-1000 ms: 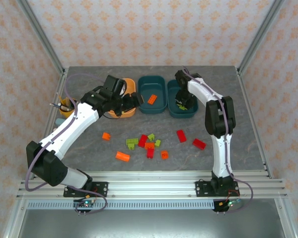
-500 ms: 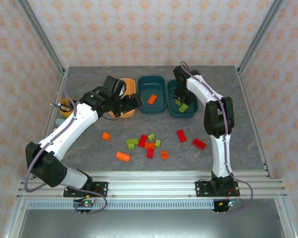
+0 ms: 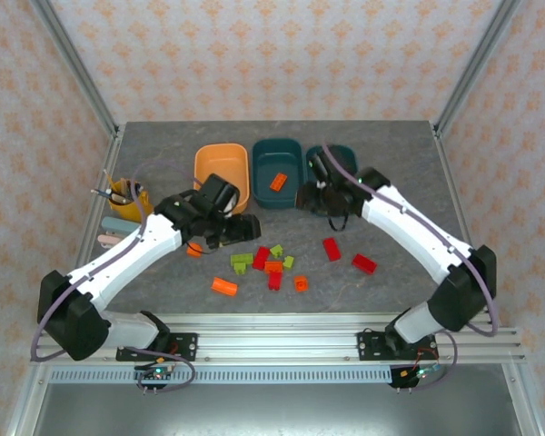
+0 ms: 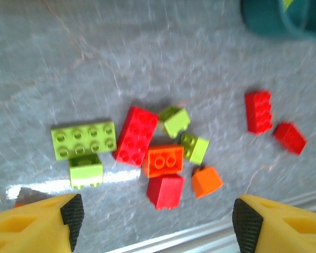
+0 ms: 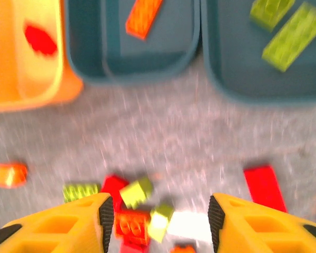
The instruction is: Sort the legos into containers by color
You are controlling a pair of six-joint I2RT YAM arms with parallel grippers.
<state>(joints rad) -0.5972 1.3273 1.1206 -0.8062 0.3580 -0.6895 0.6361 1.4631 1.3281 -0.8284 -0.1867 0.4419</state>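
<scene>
From my station I can read no writing, numbers or brand marks on the legos point(image 4: 135, 136) or containers point(image 3: 220, 173).

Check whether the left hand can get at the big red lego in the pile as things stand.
Probably yes. The left hand hangs open just short of the big red lego, which nothing covers. A flat green lego and an orange lego crowd its sides, though, so it may catch them too.

We found three containers point(image 3: 221, 169) on the grey bench point(image 3: 345, 295) at twelve o'clock, loose legos point(image 3: 271, 263) toward six o'clock.
</scene>
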